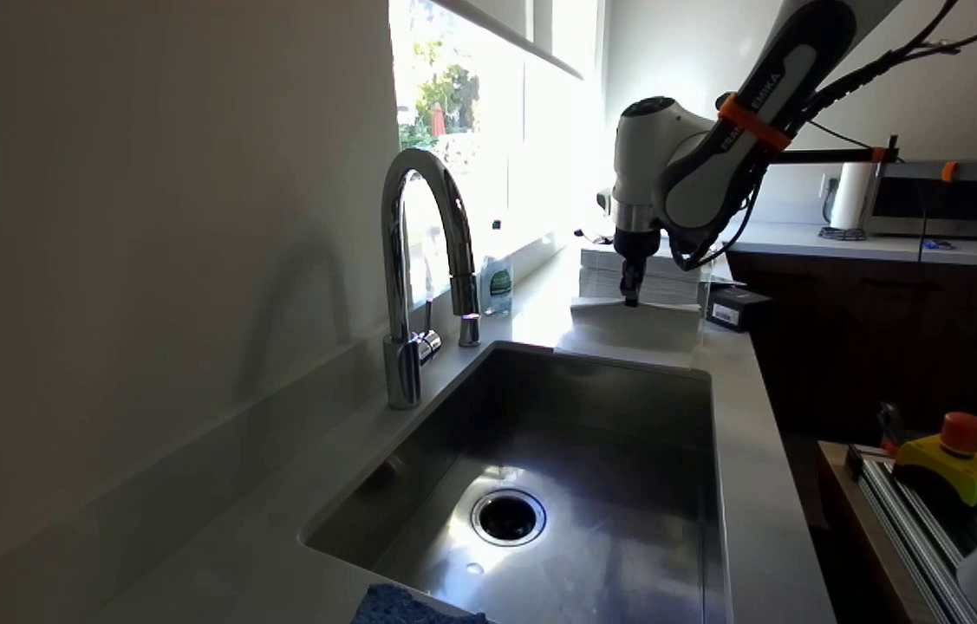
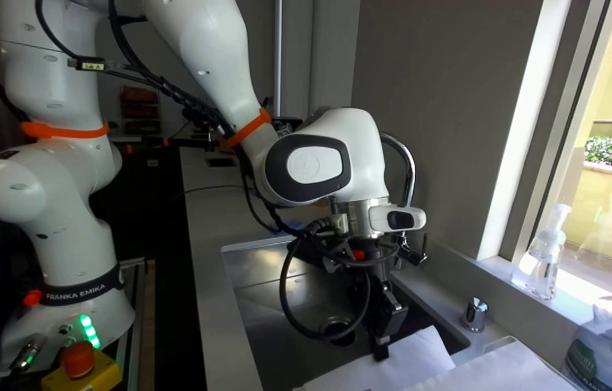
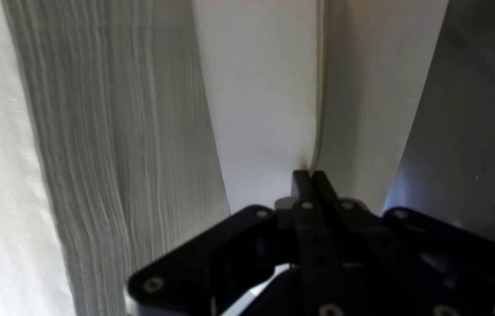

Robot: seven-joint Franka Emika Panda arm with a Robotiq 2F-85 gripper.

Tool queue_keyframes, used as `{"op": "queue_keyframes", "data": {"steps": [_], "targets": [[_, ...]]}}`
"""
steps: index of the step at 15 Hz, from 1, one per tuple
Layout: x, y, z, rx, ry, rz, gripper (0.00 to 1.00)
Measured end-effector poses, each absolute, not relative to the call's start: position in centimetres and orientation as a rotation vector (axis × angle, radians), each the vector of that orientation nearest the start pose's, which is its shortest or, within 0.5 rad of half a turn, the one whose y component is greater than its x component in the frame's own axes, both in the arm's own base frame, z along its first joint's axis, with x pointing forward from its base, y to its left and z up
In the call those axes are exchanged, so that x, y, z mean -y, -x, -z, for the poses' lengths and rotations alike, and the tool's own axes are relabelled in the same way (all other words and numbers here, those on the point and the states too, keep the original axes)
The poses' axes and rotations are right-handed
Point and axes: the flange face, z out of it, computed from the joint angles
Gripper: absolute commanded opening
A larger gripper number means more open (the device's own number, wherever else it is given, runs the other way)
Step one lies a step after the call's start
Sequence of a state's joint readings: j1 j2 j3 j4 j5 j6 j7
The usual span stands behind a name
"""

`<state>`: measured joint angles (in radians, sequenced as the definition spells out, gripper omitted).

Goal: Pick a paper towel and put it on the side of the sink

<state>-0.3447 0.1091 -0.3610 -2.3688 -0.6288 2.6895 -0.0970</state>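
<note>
Setting the paper towel (image 1: 644, 331) down, which seems the step in hand, calls for patience: bring its raised edge gently onto the countertop (image 1: 765, 520) first, then ease the grip apart only a little and rise straight up, so the thin sheet neither clings nor springs back. Any pull towards the sink (image 1: 627, 400) could slide it over the rim, so better to lay the edge down towards the paper stack (image 3: 124, 140). As the wrist view shows, the pincer (image 3: 311, 174) is closed to a sliver, pinching a thin ridge of the towel between its tips. From there the sheet slopes down beneath it towards the sink's edge, near the stack; whether it overhangs the rim, I cannot tell.
</note>
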Motion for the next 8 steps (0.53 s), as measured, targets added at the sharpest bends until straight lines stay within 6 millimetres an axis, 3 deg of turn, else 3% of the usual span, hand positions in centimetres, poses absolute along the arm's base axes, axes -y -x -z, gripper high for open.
{"op": "queue_keyframes", "data": {"steps": [8], "targets": [[32.9, -40.7, -28.3, -0.136, 3.548, 0.071, 0.01]]}}
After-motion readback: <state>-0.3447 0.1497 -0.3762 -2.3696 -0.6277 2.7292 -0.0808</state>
